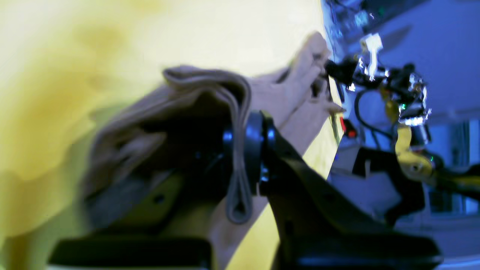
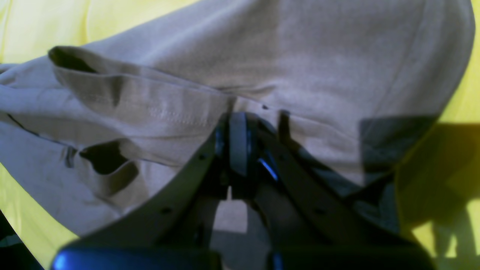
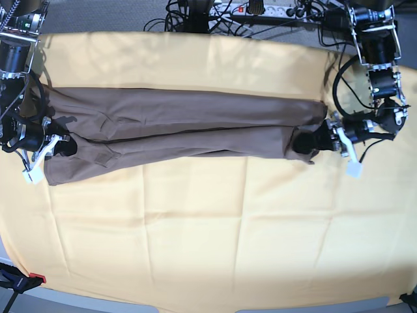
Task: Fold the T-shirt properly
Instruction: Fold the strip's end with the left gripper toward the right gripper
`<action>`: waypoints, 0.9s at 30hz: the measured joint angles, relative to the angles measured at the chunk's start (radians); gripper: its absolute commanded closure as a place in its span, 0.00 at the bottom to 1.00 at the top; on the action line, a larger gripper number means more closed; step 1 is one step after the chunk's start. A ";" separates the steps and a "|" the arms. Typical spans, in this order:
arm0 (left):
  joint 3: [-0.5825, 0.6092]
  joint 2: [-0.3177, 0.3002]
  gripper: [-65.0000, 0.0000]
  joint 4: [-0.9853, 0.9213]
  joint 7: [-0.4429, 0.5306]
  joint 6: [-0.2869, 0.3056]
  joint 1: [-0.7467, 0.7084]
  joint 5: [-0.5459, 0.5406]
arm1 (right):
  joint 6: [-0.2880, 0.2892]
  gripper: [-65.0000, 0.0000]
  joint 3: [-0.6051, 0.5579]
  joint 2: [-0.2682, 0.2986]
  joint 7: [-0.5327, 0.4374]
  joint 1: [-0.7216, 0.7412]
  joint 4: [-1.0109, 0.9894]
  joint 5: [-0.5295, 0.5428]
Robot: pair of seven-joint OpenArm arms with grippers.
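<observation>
Altogether we counted one T-shirt (image 3: 182, 127), one yellow cloth (image 3: 195, 235) under it, and two arms, one at each end of the garment. The T-shirt lay as a long brown band across the upper part of the yellow cloth, folded lengthwise so that a seam-like line ran along its middle.

In the base view our left gripper (image 3: 306, 143) sat at the band's right end and our right gripper (image 3: 63, 147) at its left end. The left wrist view showed the left gripper (image 1: 240, 150) pinched narrow on a doubled edge of the T-shirt (image 1: 210, 93), several layers of fabric squeezed between the pads and a loop of hem hanging below them. The right wrist view showed the right gripper (image 2: 240, 144) with its jaws drawn together at a hem of the T-shirt (image 2: 262, 56), fabric gathered against the pads; a sleeve opening gaped to the left of it.

Around the cloth we saw a tangle of black cables (image 3: 189, 16) and a power strip (image 3: 260, 9) along the far edge, and a red-tipped clamp (image 3: 29, 280) at the near left corner. Nothing lay on the T-shirt besides the two grippers.
</observation>
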State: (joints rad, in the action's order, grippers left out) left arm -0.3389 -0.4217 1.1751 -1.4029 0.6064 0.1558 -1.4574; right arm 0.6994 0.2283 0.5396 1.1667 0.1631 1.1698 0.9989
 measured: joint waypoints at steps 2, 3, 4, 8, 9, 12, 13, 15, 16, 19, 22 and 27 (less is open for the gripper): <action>0.000 0.002 1.00 0.051 -0.003 0.000 -0.001 0.004 | 0.000 1.00 0.000 0.000 0.000 0.000 0.000 0.000; -0.002 0.001 1.00 0.079 -0.002 0.000 0.000 0.006 | 0.000 1.00 0.000 0.000 0.000 0.000 0.000 0.000; -0.002 0.003 1.00 0.106 0.000 0.000 0.003 0.002 | 0.000 1.00 0.000 0.000 0.000 0.000 0.000 0.000; -0.003 0.051 1.00 0.166 -0.003 0.000 0.002 -0.001 | 0.000 1.00 0.000 0.000 0.000 0.000 0.000 0.000; -0.002 0.074 1.00 0.166 -0.003 0.000 0.002 -0.001 | 0.000 1.00 0.000 0.000 0.000 0.000 0.000 0.000; -0.002 0.142 1.00 0.166 -0.003 0.001 0.000 0.003 | 0.000 1.00 0.000 0.000 0.000 0.000 0.000 0.000; -0.002 0.165 1.00 0.166 -0.003 0.001 0.000 0.003 | 0.000 1.00 0.000 0.000 0.000 0.000 0.000 0.000; -0.003 0.210 1.00 0.166 -0.003 0.008 0.000 0.006 | 0.000 1.00 0.000 0.000 0.000 0.000 0.000 0.000; -0.003 0.233 1.00 0.166 -0.003 0.016 0.000 0.006 | 0.000 1.00 0.000 0.000 0.000 0.000 0.000 0.000; -0.003 0.308 1.00 0.166 -0.004 0.026 0.000 0.006 | 0.000 1.00 0.000 0.000 0.000 0.000 0.000 0.000; -0.003 0.375 1.00 0.166 -0.003 0.051 0.000 0.006 | 0.000 1.00 0.000 0.000 0.000 0.000 0.000 0.000; -0.004 0.475 1.00 0.166 -0.003 0.076 0.000 0.006 | 0.000 1.00 0.000 0.000 0.000 0.000 0.000 0.000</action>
State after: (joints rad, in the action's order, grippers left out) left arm -0.3428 0.0532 1.3415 -1.4055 0.6827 0.1555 -1.4517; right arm 0.6994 0.2283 0.5396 1.1667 0.1635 1.1698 0.9993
